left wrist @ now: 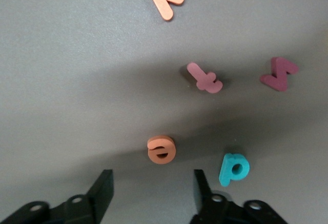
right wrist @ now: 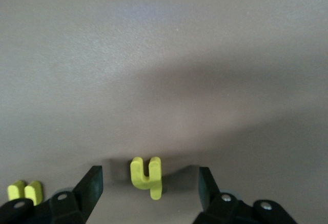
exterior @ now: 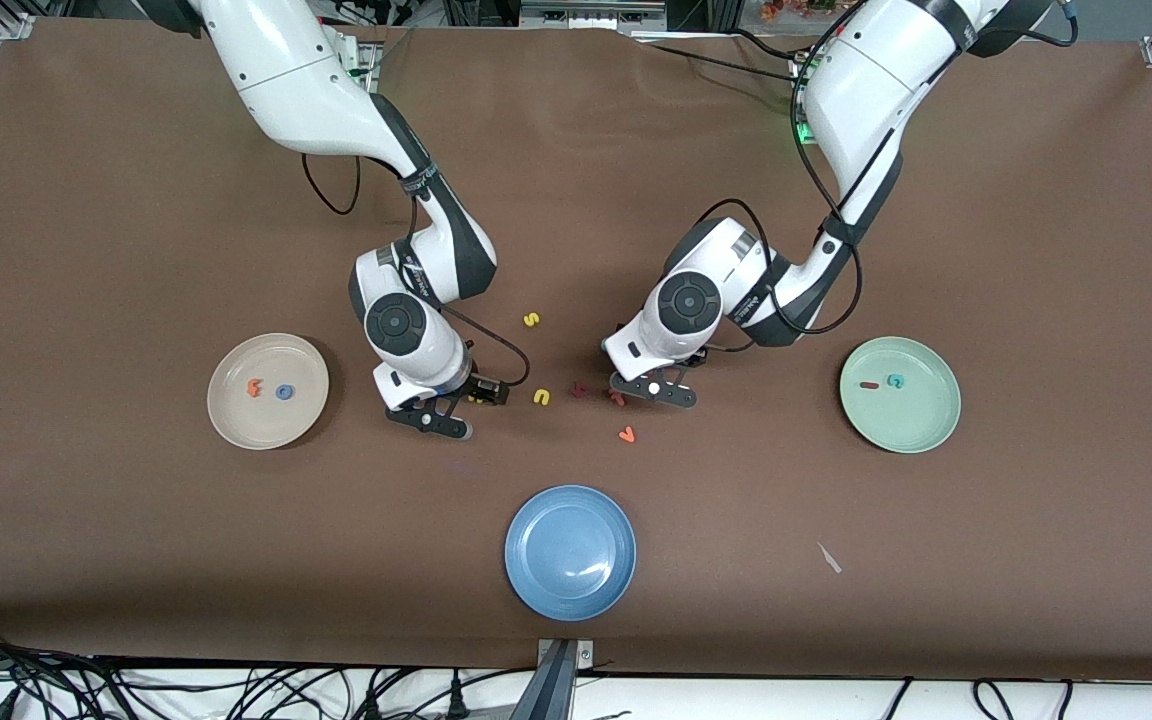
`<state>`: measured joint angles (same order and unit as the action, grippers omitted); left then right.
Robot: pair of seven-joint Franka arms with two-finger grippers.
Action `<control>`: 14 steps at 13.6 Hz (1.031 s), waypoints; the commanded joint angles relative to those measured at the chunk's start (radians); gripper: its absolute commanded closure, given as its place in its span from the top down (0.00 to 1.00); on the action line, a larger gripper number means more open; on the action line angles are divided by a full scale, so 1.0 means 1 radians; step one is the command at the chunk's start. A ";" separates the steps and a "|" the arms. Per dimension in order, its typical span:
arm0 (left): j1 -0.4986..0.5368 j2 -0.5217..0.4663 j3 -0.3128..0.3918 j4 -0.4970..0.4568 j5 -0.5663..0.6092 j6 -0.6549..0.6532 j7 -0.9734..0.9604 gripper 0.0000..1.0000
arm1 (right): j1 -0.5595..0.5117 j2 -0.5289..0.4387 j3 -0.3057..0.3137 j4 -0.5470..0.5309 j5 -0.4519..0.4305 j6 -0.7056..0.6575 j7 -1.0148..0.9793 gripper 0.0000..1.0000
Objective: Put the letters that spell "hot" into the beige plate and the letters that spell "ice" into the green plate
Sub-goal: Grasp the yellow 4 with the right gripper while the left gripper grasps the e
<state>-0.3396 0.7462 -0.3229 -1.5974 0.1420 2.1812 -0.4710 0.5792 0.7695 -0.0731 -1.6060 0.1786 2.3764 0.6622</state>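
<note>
1. The beige plate [exterior: 236, 418], toward the right arm's end of the table, is already holding the orange "t" [exterior: 254, 387] and the blue "o" [exterior: 284, 392]; only one letter of "hot" is missing from it.
2. The right gripper [exterior: 439, 415] is hanging low over the table beside the beige plate, its fingers standing apart and empty. In the right wrist view the yellow "h" [right wrist: 146, 177] is lying on the cloth between them, with the yellow "n" [right wrist: 24, 190] just beside one finger.
3. The blue plate [exterior: 570, 590] is sitting nearest the front camera.
4. The left gripper [exterior: 653, 391] is hovering over the scattered letters in the middle, fingers apart and holding nothing. Its wrist view shows the orange "e" [left wrist: 162, 149] lying just ahead of the gap, with the teal "d" [left wrist: 233, 168], the pinkish "t" [left wrist: 204, 77] and the orange "v" [left wrist: 166, 0] around it.
5. The green plate [exterior: 926, 430], toward the left arm's end, is carrying the dark red "i" [exterior: 870, 384] and the teal "c" [exterior: 895, 380].
6. By my reckoning four of six letters are placed; the "h" and the "e" are left.
</note>
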 commanded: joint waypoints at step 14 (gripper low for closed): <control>-0.035 0.036 0.011 -0.009 0.162 0.097 -0.161 0.44 | 0.016 0.045 -0.005 0.080 -0.004 -0.017 0.045 0.13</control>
<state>-0.3743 0.7843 -0.3115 -1.5988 0.2679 2.2659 -0.6106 0.5862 0.7818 -0.0736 -1.5785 0.1784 2.3733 0.6972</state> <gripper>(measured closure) 0.498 0.736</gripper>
